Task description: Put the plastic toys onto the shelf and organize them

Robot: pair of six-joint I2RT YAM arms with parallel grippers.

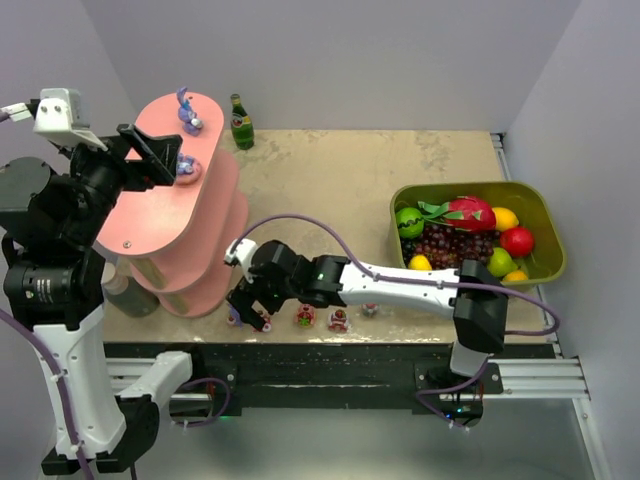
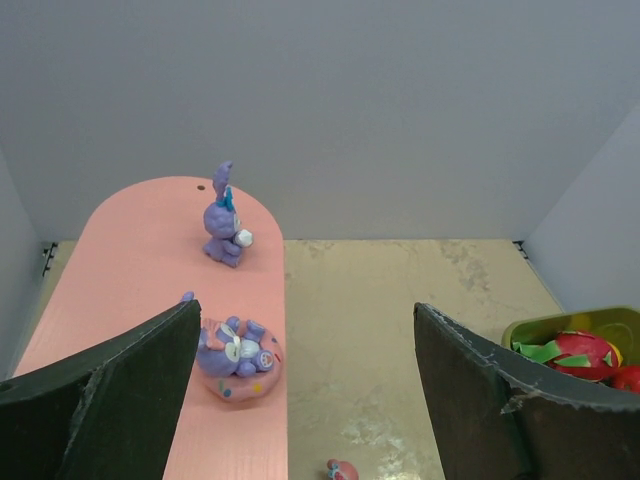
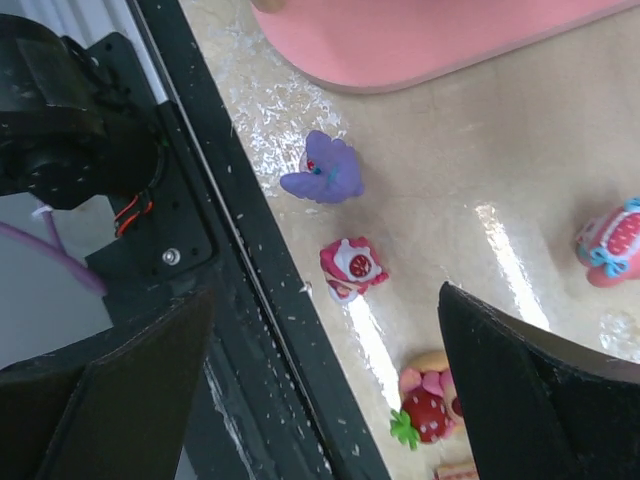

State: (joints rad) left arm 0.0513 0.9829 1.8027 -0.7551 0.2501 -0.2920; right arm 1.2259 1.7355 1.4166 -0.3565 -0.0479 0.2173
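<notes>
**Hovering tools, both spread wide and empty**

Left tool [image 2: 305, 400] hangs above the top tier of the shelf [image 2: 130, 260], where an upright purple bunny [image 2: 222, 225] and a lying purple bunny [image 2: 237, 350] rest. Right tool [image 3: 325, 390] sits low over the desk [image 3: 450, 150] near its front edge, above a purple toy [image 3: 322, 170], a red-white toy [image 3: 350, 268] and a strawberry toy [image 3: 428, 405].

Left pincer [image 2: 305, 312] high, agape; right pincer [image 3: 325, 295] low, agape, seemingly downturned.
</notes>
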